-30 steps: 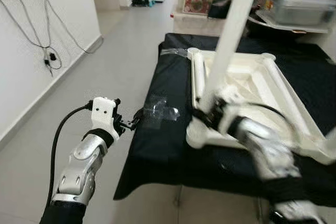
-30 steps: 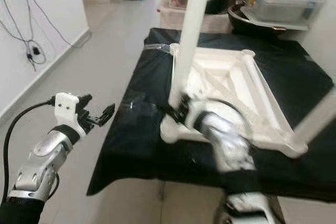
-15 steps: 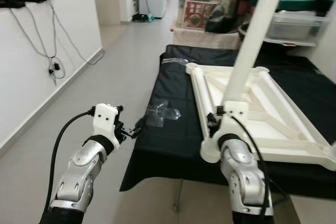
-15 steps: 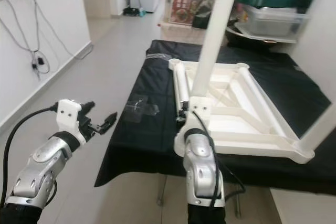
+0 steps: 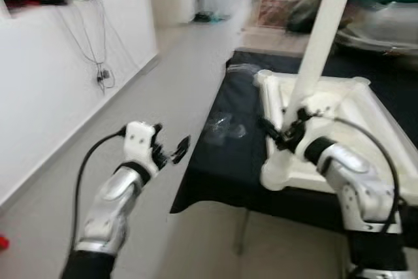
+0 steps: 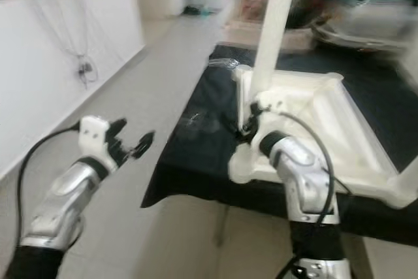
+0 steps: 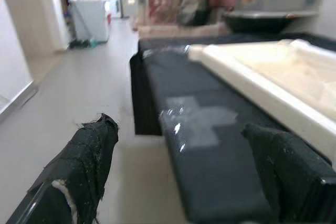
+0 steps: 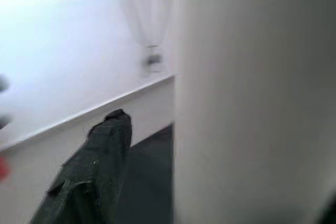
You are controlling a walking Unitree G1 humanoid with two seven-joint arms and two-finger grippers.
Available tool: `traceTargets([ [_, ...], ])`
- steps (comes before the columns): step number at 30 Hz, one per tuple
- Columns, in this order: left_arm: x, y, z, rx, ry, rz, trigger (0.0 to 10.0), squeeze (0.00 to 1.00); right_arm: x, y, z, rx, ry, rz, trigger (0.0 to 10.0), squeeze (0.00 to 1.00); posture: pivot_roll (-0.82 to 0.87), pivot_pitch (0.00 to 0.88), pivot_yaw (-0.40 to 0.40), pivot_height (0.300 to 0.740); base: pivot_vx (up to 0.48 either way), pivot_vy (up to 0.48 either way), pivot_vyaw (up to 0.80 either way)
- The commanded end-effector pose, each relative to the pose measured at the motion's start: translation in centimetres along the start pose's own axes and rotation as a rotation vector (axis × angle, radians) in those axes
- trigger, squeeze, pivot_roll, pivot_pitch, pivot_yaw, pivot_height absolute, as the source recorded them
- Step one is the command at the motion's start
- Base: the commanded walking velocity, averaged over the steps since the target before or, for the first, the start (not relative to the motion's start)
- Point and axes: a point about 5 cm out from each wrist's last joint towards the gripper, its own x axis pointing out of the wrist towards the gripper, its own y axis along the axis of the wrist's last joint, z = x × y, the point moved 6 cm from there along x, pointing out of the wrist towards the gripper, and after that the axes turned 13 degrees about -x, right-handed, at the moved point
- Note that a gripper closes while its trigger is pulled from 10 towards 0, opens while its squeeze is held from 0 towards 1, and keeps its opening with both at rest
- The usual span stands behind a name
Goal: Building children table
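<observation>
Hovering nearest at about 8 o'clock, over bare floor (image 5: 196, 102) just off the table's edge, the left gripper (image 5: 171, 155) holds nothing, fingers spread apart. Beyond it, at 2 o'clock, the right gripper (image 5: 279, 136) sits against the base of the white leg (image 5: 321, 44); one black finger (image 8: 94, 174) lies beside the post, the other hidden behind it, so whether it clamps the leg cannot be told. The leg stands nearly upright, leaning a little to 1 o'clock, in the near corner socket of the upturned white table frame (image 5: 366, 93), which rests on the black-covered table (image 5: 219, 161). Judgement: moulded plastic, light and stiff, smooth enough to slip under the pads; best taken low on the post, just above the socket, where a twist or push tells most. A clear plastic scrap (image 7: 197, 119) lies on the cloth at 2 o'clock from the left gripper. Farther off at 12 o'clock, storage boxes (image 5: 287, 4) blur; the leg's top is cut off, and the socket joint is masked by the wrist.
</observation>
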Motion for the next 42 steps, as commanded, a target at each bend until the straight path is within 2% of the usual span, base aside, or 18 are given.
traceTargets([
  [1,0.1,-0.1,0.1,0.003,0.001,-0.004,10.0,0.00,0.7,-1.8,-2.8,0.030,0.157,-0.029,4.7,0.00,0.09,0.000,-0.068,0.740,0.000,0.000,0.00],
  [2,0.1,-0.1,0.0,0.004,0.004,-0.003,10.0,0.00,0.8,-2.6,-3.1,0.028,0.190,-0.048,4.7,0.00,0.09,0.000,-0.070,0.740,0.000,0.000,0.00],
  [3,0.0,0.0,-0.1,0.004,0.007,-0.001,10.0,0.00,1.3,-3.7,-2.9,0.035,0.174,-0.082,0.0,0.00,0.10,0.000,-0.074,0.740,0.000,0.000,0.00],
  [8,-0.2,0.1,-0.3,0.008,0.014,0.001,10.0,0.00,2.5,-6.4,0.9,0.088,-0.110,-0.210,0.0,0.00,0.11,0.000,-0.079,0.740,0.000,0.000,0.00],
  [11,-0.5,0.1,-0.7,0.011,0.026,0.003,10.0,0.00,-0.6,-9.6,6.8,0.166,-0.661,-0.411,0.0,0.00,0.11,0.000,-0.077,0.740,0.000,0.000,0.00],
  [17,-0.5,0.0,-0.6,0.010,0.027,0.003,10.0,0.00,-3.4,-10.5,7.1,0.246,-0.880,-0.428,0.0,0.00,0.10,0.000,-0.073,0.740,0.000,0.000,0.00],
  [18,-0.4,-0.1,-0.4,0.007,0.022,0.002,10.0,0.00,-2.0,-9.8,4.7,0.245,-0.803,-0.405,3.5,0.00,0.10,0.000,-0.068,0.740,0.000,0.000,0.00],
  [19,-0.3,-0.1,-0.2,0.006,0.018,0.002,10.0,0.00,-1.0,-9.1,2.8,0.248,-0.747,-0.385,3.5,0.00,0.10,0.000,-0.068,0.740,0.000,0.000,0.00],
  [20,-0.3,-0.1,-0.2,0.006,0.018,0.002,10.0,0.00,-1.0,-9.1,2.8,0.248,-0.747,-0.385,3.5,0.00,0.10,0.000,-0.068,0.740,0.000,0.000,0.00],
  [21,-0.3,-0.1,-0.1,0.004,0.015,0.002,10.0,0.00,0.1,-8.0,0.8,0.243,-0.679,-0.341,10.0,0.00,0.10,0.000,-0.062,0.740,0.000,0.000,0.00],
  [26,-0.2,-0.1,-0.1,0.003,0.013,0.001,10.0,0.00,2.0,-4.6,-2.3,0.215,-0.568,-0.220,10.0,0.01,0.09,0.000,-0.061,0.740,0.000,0.000,0.00],
  [27,-0.1,0.0,-0.2,0.003,0.012,0.001,10.0,0.00,2.1,-3.4,-1.9,0.205,-0.558,-0.168,10.0,1.00,0.09,0.000,-0.062,0.740,0.000,0.000,0.00],
  [29,-0.1,0.0,-0.2,0.003,0.012,0.001,10.0,0.00,2.1,-3.4,-1.9,0.205,-0.558,-0.168,10.0,1.00,0.09,0.000,-0.062,0.740,0.000,0.000,0.00],
  [33,0.0,-0.1,-0.1,0.000,0.010,0.003,10.0,0.00,2.1,-2.2,0.6,0.156,-0.553,-0.131,10.0,1.00,0.08,0.000,-0.065,0.740,0.000,0.000,0.00],
  [34,0.0,-0.1,0.0,-0.003,0.009,0.003,10.0,0.00,2.4,-1.5,1.3,0.161,-0.497,-0.102,10.0,0.00,0.08,0.000,-0.067,0.740,0.000,0.000,0.00],
  [37,-0.1,-0.2,0.1,-0.007,0.010,0.004,10.0,0.00,2.6,1.0,1.1,0.219,-0.270,0.027,10.0,0.00,0.09,0.000,-0.068,0.740,0.000,0.000,0.00],
  [39,-0.1,-0.2,0.0,-0.009,0.010,0.003,10.0,0.00,1.5,3.1,-1.4,0.136,0.066,0.161,10.0,0.00,0.08,0.000,-0.066,0.740,0.000,0.000,0.00],
  [42,0.0,-0.2,0.1,-0.009,0.008,0.003,10.0,0.00,1.0,3.1,-2.6,0.112,0.185,0.182,10.0,0.00,0.08,0.000,-0.066,0.740,0.000,0.000,0.00],
])
